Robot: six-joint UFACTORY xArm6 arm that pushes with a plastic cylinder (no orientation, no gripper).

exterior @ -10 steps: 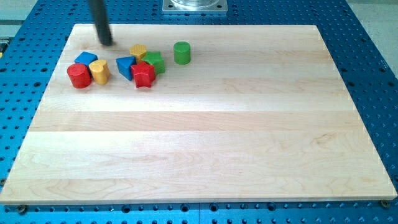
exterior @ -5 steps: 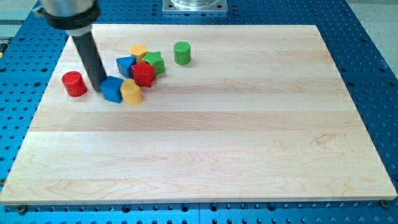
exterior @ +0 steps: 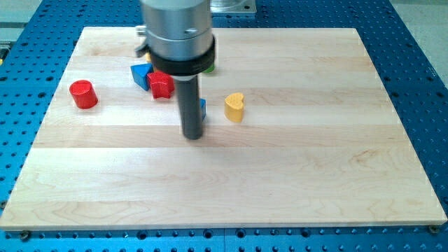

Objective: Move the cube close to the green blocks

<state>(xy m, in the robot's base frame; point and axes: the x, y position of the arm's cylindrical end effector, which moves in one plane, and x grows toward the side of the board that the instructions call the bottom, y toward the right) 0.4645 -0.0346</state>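
Observation:
My tip (exterior: pixel 192 135) rests on the board near the middle, slightly left. The blue cube (exterior: pixel 202 110) is almost wholly hidden behind the rod; only a sliver shows on the rod's right side. A yellow heart-shaped block (exterior: pixel 234 107) lies just right of it. The green blocks are mostly hidden behind the arm's body; only a green edge (exterior: pixel 210 68) shows at its right. A blue triangular block (exterior: pixel 141 74) and a red block (exterior: pixel 161 85) sit at the arm's left.
A red cylinder (exterior: pixel 83 94) stands alone at the view's left. The wooden board (exterior: pixel 280 175) lies on a blue perforated table. A metal mount (exterior: pixel 231 5) is at the view's top.
My tip moved right and toward the view's bottom, pushing the blue cube and the yellow heart away from the cluster. The arm's body now covers the green blocks.

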